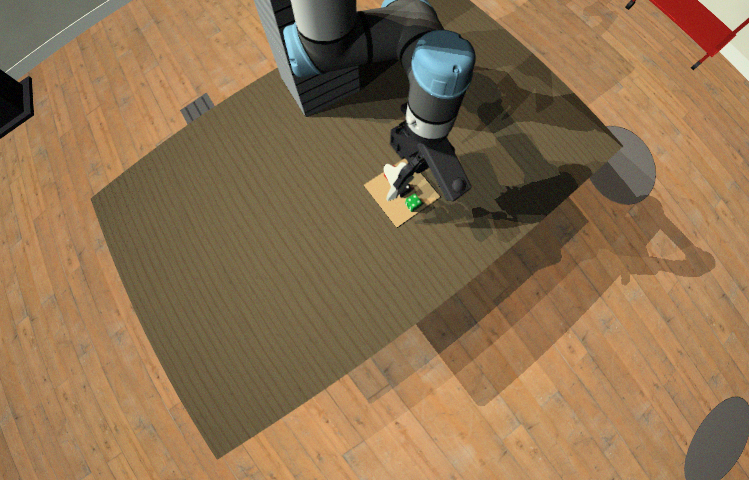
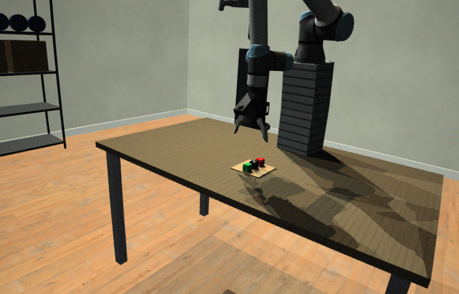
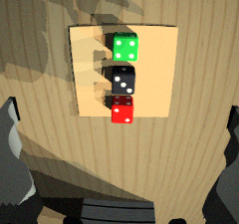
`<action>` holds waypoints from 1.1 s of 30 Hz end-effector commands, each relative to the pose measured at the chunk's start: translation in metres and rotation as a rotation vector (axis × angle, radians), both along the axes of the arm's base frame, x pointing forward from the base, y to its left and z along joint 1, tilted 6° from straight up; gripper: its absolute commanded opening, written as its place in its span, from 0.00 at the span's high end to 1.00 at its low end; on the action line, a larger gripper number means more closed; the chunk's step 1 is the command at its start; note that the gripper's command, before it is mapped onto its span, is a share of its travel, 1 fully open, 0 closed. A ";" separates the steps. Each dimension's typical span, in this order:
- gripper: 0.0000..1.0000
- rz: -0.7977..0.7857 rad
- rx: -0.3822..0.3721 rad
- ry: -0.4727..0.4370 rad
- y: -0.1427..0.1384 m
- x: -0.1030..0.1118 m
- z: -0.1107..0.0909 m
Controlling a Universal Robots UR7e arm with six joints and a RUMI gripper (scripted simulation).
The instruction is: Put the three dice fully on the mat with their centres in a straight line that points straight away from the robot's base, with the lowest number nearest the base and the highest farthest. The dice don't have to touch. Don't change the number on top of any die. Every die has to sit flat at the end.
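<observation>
Three dice stand in a row on the small tan mat. In the wrist view the green die (image 3: 124, 46) shows four and is farthest. The black die (image 3: 123, 80) shows three in the middle. The red die (image 3: 122, 110) shows two and sits at the mat's near edge. The black and red dice touch or nearly touch. All three sit flat. My gripper (image 2: 250, 133) is open and empty, hovering well above the row, with a finger at each side of the wrist view. The overhead view shows the green die (image 1: 412, 202) on the mat (image 1: 402, 199); my gripper (image 1: 423, 178) hides the others.
The robot's grey ribbed pedestal (image 2: 304, 107) stands on the table just behind the mat. The table's front edge (image 2: 224, 200) runs a short way in front of the mat. A black shelf unit (image 2: 13, 79) stands far off to the left.
</observation>
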State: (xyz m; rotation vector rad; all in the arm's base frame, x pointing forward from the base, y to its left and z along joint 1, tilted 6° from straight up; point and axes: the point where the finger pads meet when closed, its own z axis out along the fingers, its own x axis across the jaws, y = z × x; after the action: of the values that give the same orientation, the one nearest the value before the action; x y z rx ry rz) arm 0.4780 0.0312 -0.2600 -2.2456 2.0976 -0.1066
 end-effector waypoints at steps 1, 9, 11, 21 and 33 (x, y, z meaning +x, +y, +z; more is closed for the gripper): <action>0.00 0.000 0.000 -0.001 0.000 -0.001 0.019; 0.00 0.000 0.000 -0.001 0.000 -0.004 0.048; 0.00 0.000 0.000 -0.001 0.000 -0.004 0.050; 0.00 0.000 0.000 -0.001 0.000 -0.005 0.054; 0.00 0.000 0.000 -0.001 0.000 -0.005 0.054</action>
State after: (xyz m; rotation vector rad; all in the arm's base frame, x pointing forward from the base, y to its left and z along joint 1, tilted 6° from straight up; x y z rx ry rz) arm 0.4728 0.0311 -0.2060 -2.2458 2.0977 -0.1062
